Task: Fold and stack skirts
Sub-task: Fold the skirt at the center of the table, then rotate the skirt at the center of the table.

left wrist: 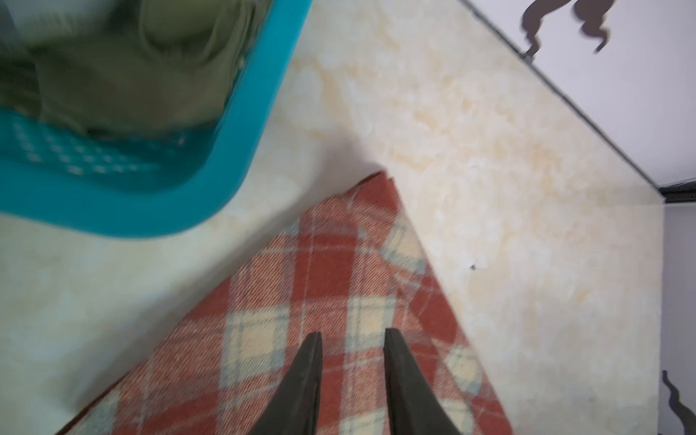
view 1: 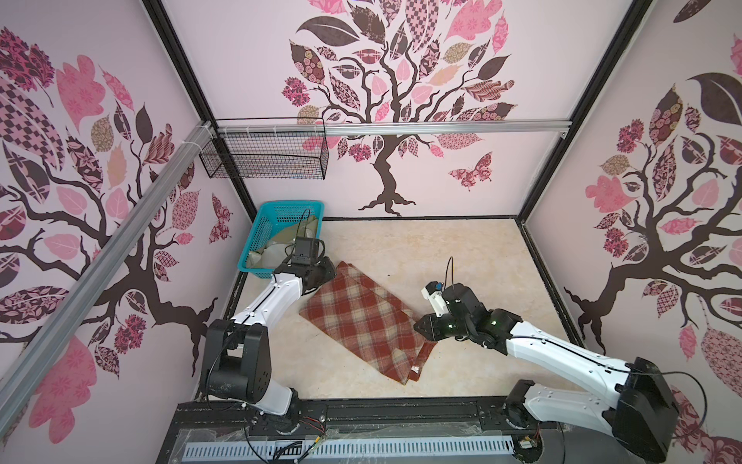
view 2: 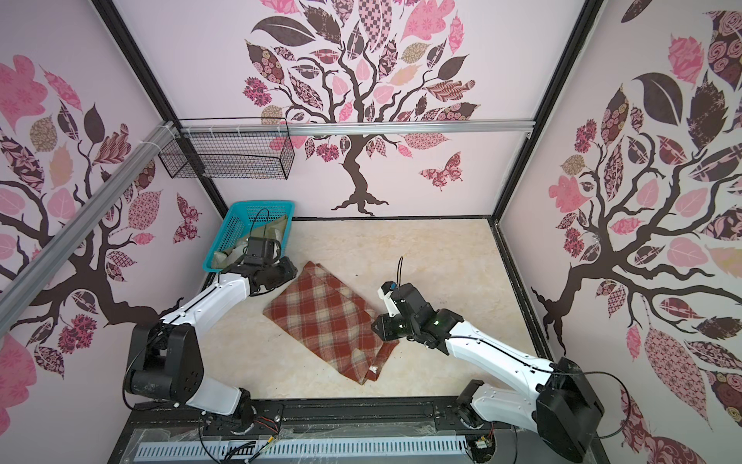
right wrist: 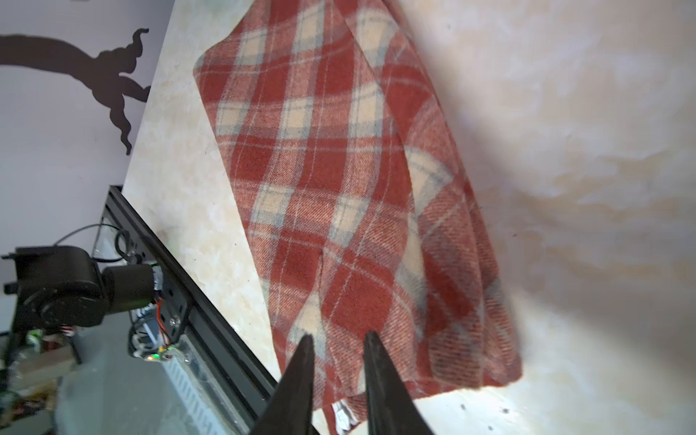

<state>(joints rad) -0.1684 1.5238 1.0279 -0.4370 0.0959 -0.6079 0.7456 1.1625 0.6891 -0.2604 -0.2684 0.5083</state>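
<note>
Beside the turquoise basket (view 1: pixel 249 241), just off its open-worktop side, you have the plaid skirt (view 1: pixel 361 317) folded flat on the worktop (view 1: pixel 449 249). One corner points at the basket; a strip of bare surface separates them in the left wrist view.

- Olive skirt (view 1: pixel 277 247): inside the basket, bunched, pale lining showing. Blurred in the left wrist view (left wrist: pixel 132 75).
- Left pincer (left wrist: pixel 352 333): over the plaid corner nearest the basket. Fingers stand spread with a clear gap and nothing between them but cloth below.
- Right pincer (right wrist: pixel 339 335): over the plaid's end farthest from the basket. Fingers are parted by a narrow gap and grip nothing that you can make out.
- Layered edges fan out at that far end, with a small white tag (right wrist: pixel 341 414) at the corner.
- Both top views show the plaid lying diagonally between the two arms.
</note>
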